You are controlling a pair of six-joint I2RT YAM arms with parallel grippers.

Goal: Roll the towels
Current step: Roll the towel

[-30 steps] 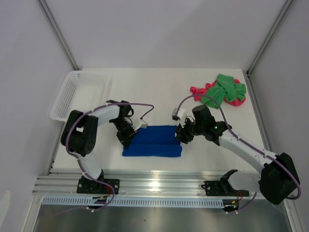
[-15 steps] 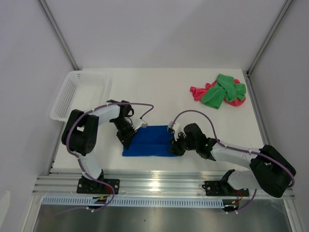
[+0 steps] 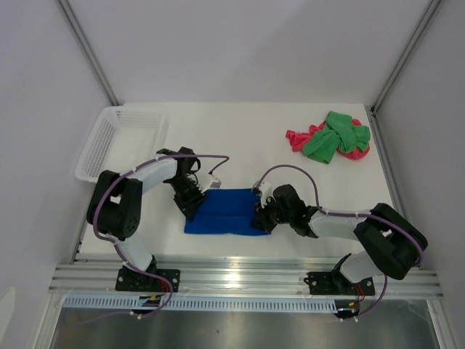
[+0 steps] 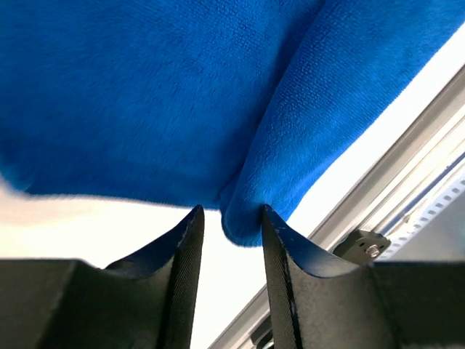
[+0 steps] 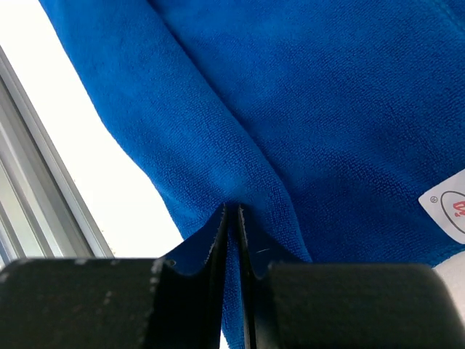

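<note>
The white table carries a white mesh basket at its far left. The blue towel lies folded near the front edge, between the two arms. The green towel sits bunched on the pink-red towel at the far right, well apart from both arms. The right gripper is squeezed onto a ridge of the blue towel's right edge. The left gripper stands narrowly apart at the towel's left edge, a fold between its fingers with a sliver of gap on one side
</note>
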